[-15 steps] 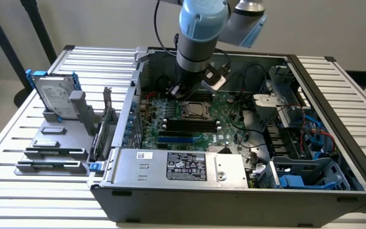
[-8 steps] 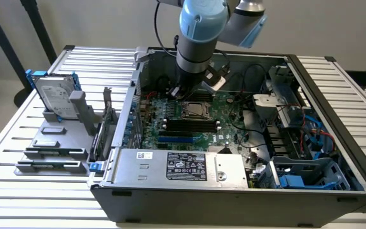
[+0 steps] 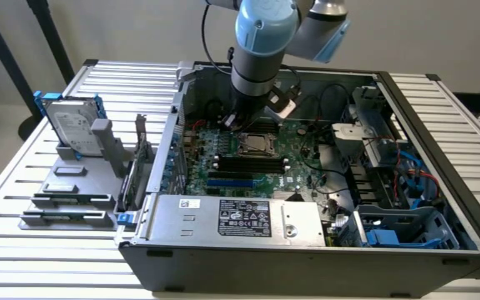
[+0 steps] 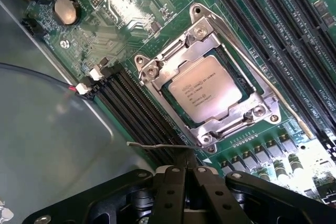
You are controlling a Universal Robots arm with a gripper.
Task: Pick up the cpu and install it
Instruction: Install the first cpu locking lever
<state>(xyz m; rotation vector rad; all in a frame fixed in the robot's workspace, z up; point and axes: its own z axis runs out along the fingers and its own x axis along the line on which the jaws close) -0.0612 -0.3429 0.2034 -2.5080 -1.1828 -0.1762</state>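
Note:
The cpu point(image 4: 206, 94), a shiny silver square with printed text, lies flat in the metal socket frame point(image 4: 157, 74) on the green motherboard point(image 4: 121, 9); in the exterior view the cpu point(image 3: 257, 142) sits mid-board inside the open computer case. My gripper point(image 4: 185, 162) is shut, its black fingers pressed together just off one corner of the socket, holding nothing that I can see. A thin wire socket lever point(image 4: 152, 145) crosses right at the fingertips. From the exterior view the gripper point(image 3: 238, 122) hangs low over the board, just behind the socket.
Black memory slots point(image 4: 131, 98) flank the socket on both sides. A grey labelled power-supply box point(image 3: 240, 219) fills the case's near wall. A hard drive with blue bracket point(image 3: 72, 128) stands on a grey rack at the exterior view's left. Cables and drive bays point(image 3: 390, 187) crowd the case's other end.

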